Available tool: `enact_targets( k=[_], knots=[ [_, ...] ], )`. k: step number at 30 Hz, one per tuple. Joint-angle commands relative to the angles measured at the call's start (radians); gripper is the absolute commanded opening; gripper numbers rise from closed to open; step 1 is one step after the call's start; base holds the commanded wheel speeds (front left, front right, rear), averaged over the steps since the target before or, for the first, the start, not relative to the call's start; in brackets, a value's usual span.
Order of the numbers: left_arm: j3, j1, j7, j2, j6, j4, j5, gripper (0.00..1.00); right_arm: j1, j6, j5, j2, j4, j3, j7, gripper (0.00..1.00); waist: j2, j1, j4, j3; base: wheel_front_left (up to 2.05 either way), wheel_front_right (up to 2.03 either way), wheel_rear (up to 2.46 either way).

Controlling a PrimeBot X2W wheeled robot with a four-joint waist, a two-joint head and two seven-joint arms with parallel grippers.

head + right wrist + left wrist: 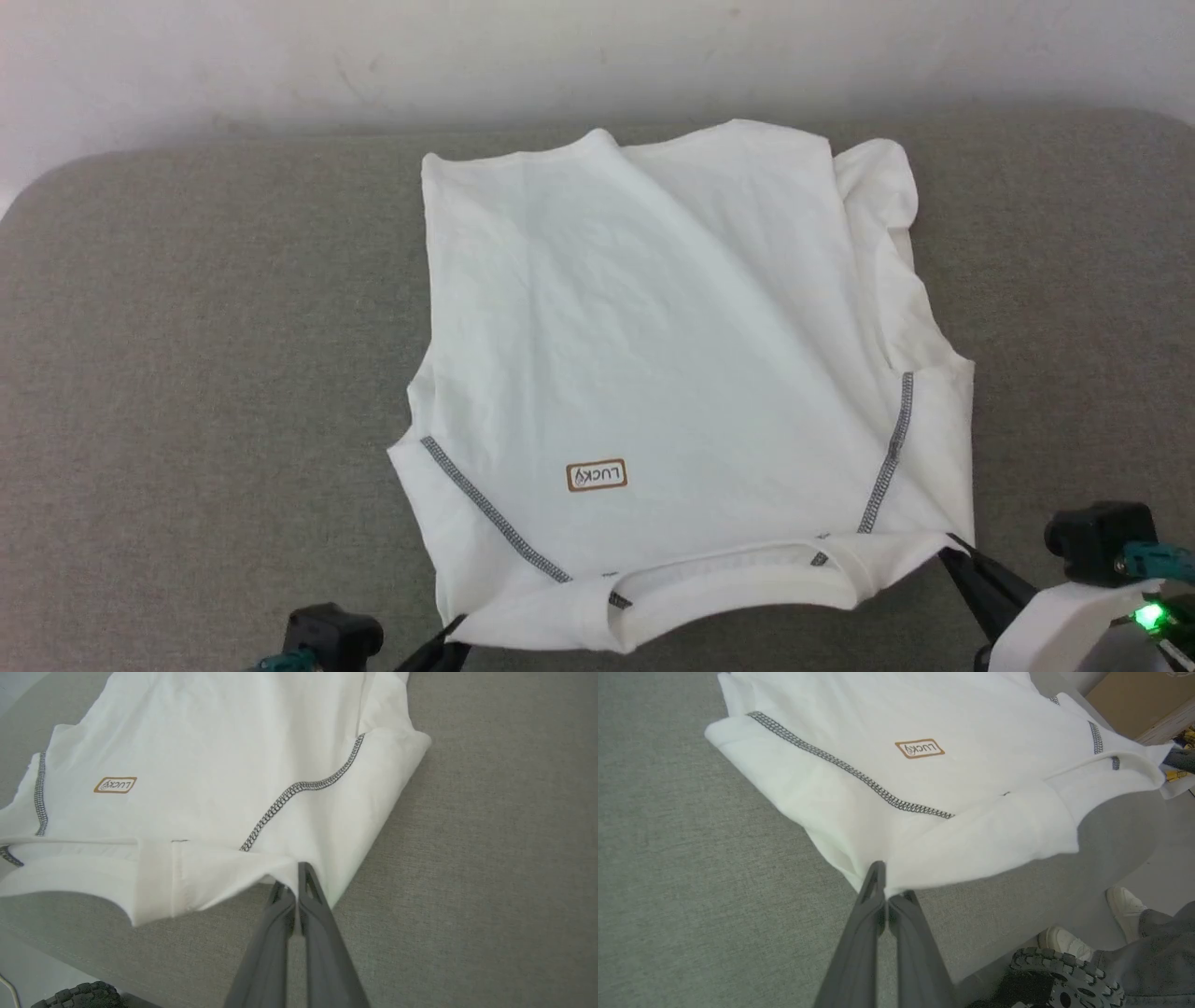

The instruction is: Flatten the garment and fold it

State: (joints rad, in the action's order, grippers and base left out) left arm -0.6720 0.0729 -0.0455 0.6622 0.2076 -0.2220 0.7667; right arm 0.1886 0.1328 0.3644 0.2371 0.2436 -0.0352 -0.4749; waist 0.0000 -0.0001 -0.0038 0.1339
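- The garment point(672, 355), a white long-sleeved shirt, lies spread on the grey cloth-covered bench point(187, 373). Its neckline point(728, 571) is at the near edge and its hem is toward the wall.
- Flattening looks largely done. The body is a broad, nearly rectangular panel with only light wrinkles. The brown logo patch point(597, 475) and both dark grey stitched seams point(485, 509) lie smooth.
- The sleeves appear already folded in against the body, which gives the straight side edges; how the layers sit I cannot tell. The far right corner point(878, 187) is a little bunched and rumpled, so that side is less tidy.
- The left gripper point(446, 651) has its fingers pressed together, pinching the shirt's near left shoulder corner. The left wrist view shows the cloth drawn into the tips point(883, 884).
- The right gripper point(954, 553) likewise pinches the near right shoulder corner, with the fabric gathered between its closed fingers point(303, 882).
- The near edge between the two grips is raised off the bench and throws a shadow beneath the collar in both wrist views.
- My reading is that the lengthwise fold is just starting. The collar end has yet to be carried over toward the hem, laid down and let go, and perhaps one more fold follows.
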Motion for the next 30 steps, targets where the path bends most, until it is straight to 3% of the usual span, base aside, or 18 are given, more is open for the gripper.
enact_targets(
  k=[1, 10, 17, 23, 30],
  knots=[
    [-0.001, 0.023, -0.01, 0.013, 0.012, -0.02, 0.013, 0.0, 0.024, -0.002, 0.011, -0.001, 0.023, 0.005, -0.015, 0.0, 0.0, 0.0001, 0.001, -0.019, 0.0, 0.0, 0.0],
    [0.023, 0.116, -0.053, 0.074, 0.062, -0.178, 0.071, 0.0, 0.146, -0.002, 0.059, -0.014, 0.18, 0.023, -0.141, 0.0, 0.0, 0.0001, -0.004, -0.039, 0.0, 0.0, 0.0],
    [0.082, 0.092, -0.002, 0.096, 0.088, -0.283, 0.041, 0.0, 0.121, -0.002, 0.052, -0.019, 0.295, 0.056, -0.141, 0.0, 0.0, 0.0001, -0.005, -0.025, 0.0, 0.0, 0.0],
    [0.145, -0.031, 0.027, 0.098, 0.068, -0.307, 0.012, 0.0, -0.038, -0.002, 0.038, -0.004, 0.321, 0.047, -0.117, 0.0, 0.0, 0.0001, -0.005, 0.033, 0.0, 0.0, 0.0],
    [0.224, -0.343, -0.024, 0.077, -0.003, -0.194, 0.032, 0.0, -0.435, -0.002, -0.001, 0.07, 0.218, -0.046, -0.109, 0.0, 0.0, 0.0001, -0.014, 0.112, 0.0, 0.0, 0.0]
  ],
)
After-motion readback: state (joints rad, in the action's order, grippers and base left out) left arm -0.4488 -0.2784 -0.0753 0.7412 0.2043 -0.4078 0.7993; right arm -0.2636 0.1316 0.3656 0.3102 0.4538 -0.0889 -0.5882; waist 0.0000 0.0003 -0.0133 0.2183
